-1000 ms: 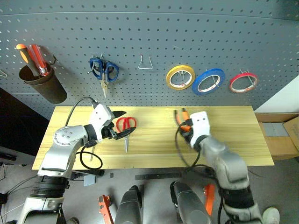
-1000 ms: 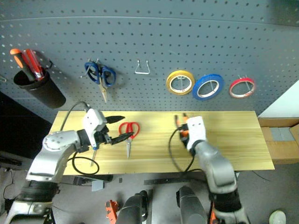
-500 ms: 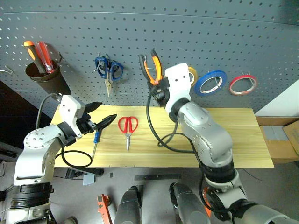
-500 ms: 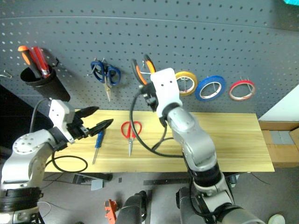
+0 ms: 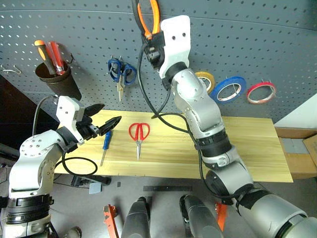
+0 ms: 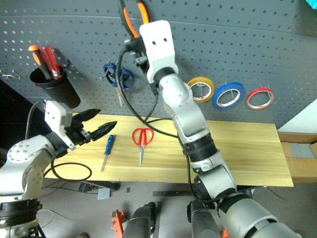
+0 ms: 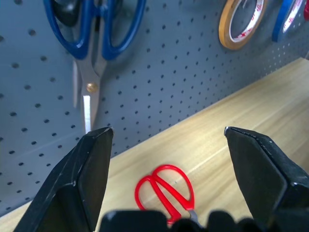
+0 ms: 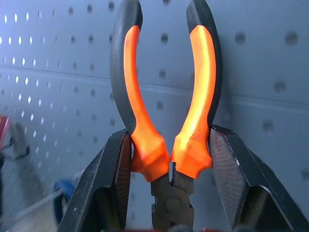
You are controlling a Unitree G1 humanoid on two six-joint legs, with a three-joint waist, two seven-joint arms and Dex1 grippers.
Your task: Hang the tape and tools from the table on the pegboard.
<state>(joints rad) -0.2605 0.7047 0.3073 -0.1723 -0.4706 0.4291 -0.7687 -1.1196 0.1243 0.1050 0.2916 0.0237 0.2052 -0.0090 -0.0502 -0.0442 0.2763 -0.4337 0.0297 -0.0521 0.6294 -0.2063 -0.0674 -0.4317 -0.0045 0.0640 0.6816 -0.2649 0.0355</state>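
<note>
My right gripper [image 8: 171, 164] is shut on the orange-and-black pliers [image 5: 147, 17], handles up, held high against the dark grey pegboard [image 5: 257, 44]. The pliers' handles [image 8: 164, 96] stand close in front of the holes. On the wood-grain table [image 5: 247, 148] lie the red-handled scissors [image 5: 138, 134] and, to their left, the small blue-handled screwdriver [image 5: 104, 146]. My left gripper [image 5: 111, 112] hovers open and empty above the screwdriver, left of the scissors [image 7: 166, 193]. The red tape ring [image 5: 261, 92] hangs on the pegboard at the far right.
Blue-handled scissors [image 5: 121, 74] hang on the pegboard, with a yellow tape roll [image 5: 207, 80] and a blue tape roll [image 5: 230, 88] further right. A dark cup [image 5: 55, 83] at the left holds orange- and red-handled screwdrivers. Cardboard boxes [image 5: 304, 148] sit beyond the table's right end.
My right arm lifted the pliers from the table up to the top of the pegboard. The left gripper drew back left and upward, away from the red scissors, still open.
</note>
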